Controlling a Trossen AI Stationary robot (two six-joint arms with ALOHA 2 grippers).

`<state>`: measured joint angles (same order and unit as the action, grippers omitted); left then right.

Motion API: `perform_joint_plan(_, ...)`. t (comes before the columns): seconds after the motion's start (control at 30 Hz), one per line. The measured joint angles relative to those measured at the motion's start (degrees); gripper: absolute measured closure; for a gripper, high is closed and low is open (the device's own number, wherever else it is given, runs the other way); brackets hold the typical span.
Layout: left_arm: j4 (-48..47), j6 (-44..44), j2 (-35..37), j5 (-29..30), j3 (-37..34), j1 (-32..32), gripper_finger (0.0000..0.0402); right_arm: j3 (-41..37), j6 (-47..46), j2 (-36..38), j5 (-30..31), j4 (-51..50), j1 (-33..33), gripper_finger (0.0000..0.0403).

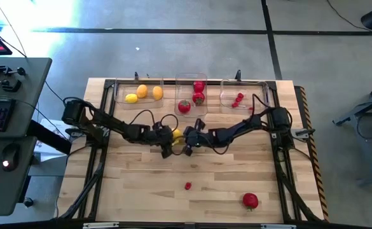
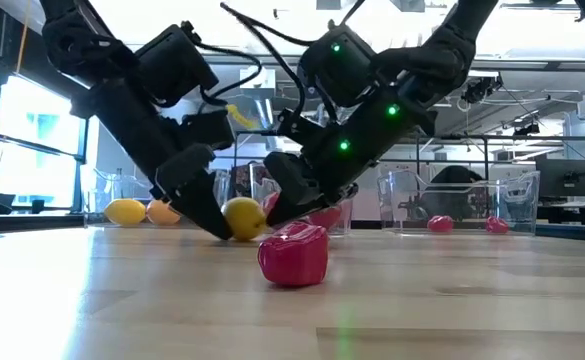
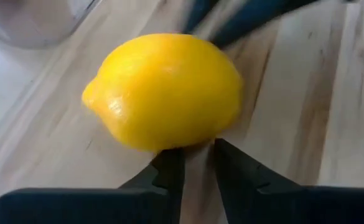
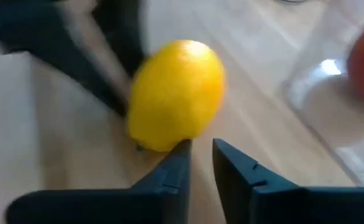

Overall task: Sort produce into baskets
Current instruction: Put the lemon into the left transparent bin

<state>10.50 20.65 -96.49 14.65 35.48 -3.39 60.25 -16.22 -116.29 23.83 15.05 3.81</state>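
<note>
Wooden tabletop [image 1: 141, 191] carries a yellow lemon [image 1: 177, 134] at mid-table, lying on the boards just in front of the three clear baskets [image 1: 138, 95] along the far edge. Left gripper [image 3: 197, 163] and right gripper [image 4: 200, 158] meet at it from opposite sides, each with fingers nearly together, a narrow gap between the tips, touching the lemon's side without pinching it. One red fruit [image 1: 250, 201] and a small berry [image 1: 187, 186] sit loose near the front edge.

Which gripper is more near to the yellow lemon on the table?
Too close to call: left gripper flanks the lemon on one side, right gripper on the other, neither holding it.
</note>
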Motion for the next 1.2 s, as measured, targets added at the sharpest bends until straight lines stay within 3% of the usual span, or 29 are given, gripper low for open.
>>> perform_joint_plan(0.2, -1.4, 0.2, 0.2, -0.8, 0.0, -1.0, 0.0278, -0.1, 1.7, -0.5, -2.9, 2.2, 0.3, 0.0396)
perform_joint_plan(0.5, -10.8, 4.0, 4.2, 2.9, 0.0, -4.4, 0.0191, -0.1, 1.7, -0.5, -4.3, 5.4, 0.5, 0.0399)
perform_joint_plan(0.63, -12.3, 6.1, 5.6, 8.6, -0.1, -5.4, 0.0181, 0.0, 2.9, -0.5, -5.7, 7.1, 0.7, 0.0401)
perform_joint_plan(0.73, -12.7, 8.9, 5.7, 11.7, -0.1, -5.4, 0.018, 0.0, 3.2, -0.5, -2.7, 6.7, 1.1, 0.0402)
perform_joint_plan(1.2, -9.4, 6.5, 5.7, 13.0, -0.1, -7.2, 0.018, 0.0, 2.1, -0.5, 3.0, 5.8, 0.7, 0.0403)
